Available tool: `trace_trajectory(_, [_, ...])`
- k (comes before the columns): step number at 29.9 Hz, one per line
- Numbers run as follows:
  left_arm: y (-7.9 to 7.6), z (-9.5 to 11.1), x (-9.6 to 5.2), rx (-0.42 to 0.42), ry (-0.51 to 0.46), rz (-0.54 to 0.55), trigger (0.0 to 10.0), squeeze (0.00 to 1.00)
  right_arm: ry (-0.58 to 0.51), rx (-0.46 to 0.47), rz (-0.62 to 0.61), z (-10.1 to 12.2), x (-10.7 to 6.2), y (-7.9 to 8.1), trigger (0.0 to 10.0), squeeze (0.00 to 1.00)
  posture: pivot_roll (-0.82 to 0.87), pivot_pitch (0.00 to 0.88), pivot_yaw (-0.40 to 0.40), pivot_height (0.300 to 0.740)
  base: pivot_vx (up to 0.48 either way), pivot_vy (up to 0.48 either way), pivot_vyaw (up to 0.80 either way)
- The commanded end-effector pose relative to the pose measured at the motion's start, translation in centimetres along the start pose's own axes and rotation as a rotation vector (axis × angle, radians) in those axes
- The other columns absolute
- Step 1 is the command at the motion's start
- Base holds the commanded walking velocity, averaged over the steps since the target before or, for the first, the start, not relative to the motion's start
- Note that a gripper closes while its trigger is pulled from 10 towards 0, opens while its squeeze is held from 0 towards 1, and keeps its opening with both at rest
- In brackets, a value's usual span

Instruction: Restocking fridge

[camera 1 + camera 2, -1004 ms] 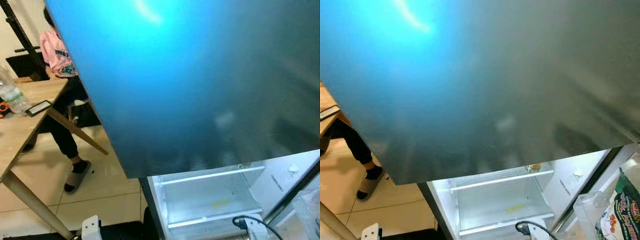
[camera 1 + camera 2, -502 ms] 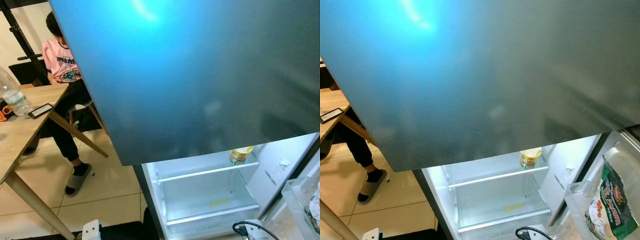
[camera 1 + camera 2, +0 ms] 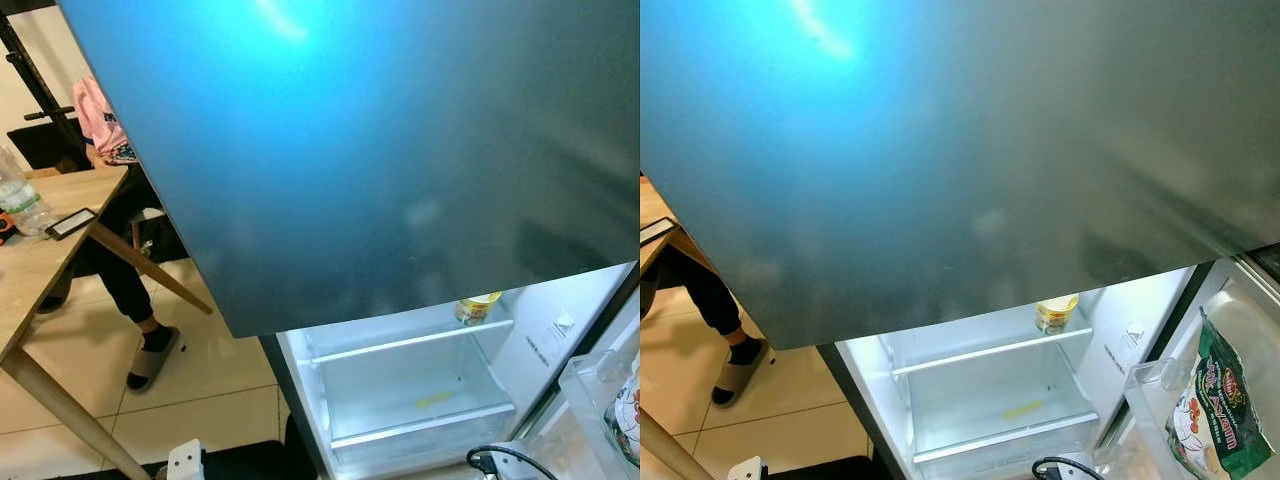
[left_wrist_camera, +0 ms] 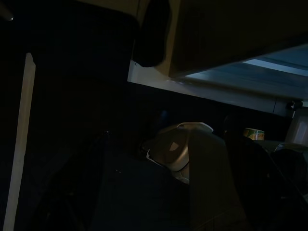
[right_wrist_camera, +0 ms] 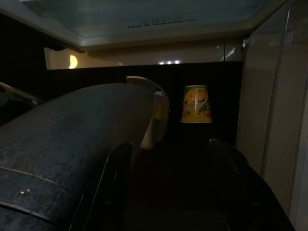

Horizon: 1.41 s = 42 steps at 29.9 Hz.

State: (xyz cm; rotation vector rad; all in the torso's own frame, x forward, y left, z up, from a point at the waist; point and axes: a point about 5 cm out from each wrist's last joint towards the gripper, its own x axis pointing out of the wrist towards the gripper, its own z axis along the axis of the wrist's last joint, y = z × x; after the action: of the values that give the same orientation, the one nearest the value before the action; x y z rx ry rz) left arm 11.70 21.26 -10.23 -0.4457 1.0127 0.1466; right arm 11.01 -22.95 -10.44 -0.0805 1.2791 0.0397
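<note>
Paper cup (image 3: 1055, 313) standing at the right end of the lit fridge shelf (image 3: 985, 353), bagged food (image 3: 1215, 420) in the door bin, both likely light and crushable, best held mid-body; right hand (image 5: 173, 159) spread, empty; left hand's state impossible to tell.

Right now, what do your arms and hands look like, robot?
In my wrist views it is very dark. My right hand has two long black fingers with a slightly rough, speckled surface. The left hand is mostly in shadow, with dark fingers. Near my body a black cable loops.
</note>
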Motion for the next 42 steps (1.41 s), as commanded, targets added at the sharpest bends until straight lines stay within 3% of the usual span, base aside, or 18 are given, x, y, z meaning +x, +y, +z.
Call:
trace_trajectory(1, [-0.04, -0.54, -0.05, -0.005, 0.019, 0.000, 10.0, 0.00, -0.004, -0.004, 0.015, 0.12, 0.08, 0.41, 10.0, 0.00, -0.02, 0.000, 0.060, 0.740, -0.352, 0.000, 0.00])
trace_trajectory(42, [-0.10, -0.91, -0.10, -0.026, 0.020, -0.006, 10.0, 0.00, 0.006, -0.006, 0.038, -0.08, 0.10, 0.68, 10.0, 0.00, -0.02, 0.000, 0.059, 0.740, -0.419, 0.000, 0.00])
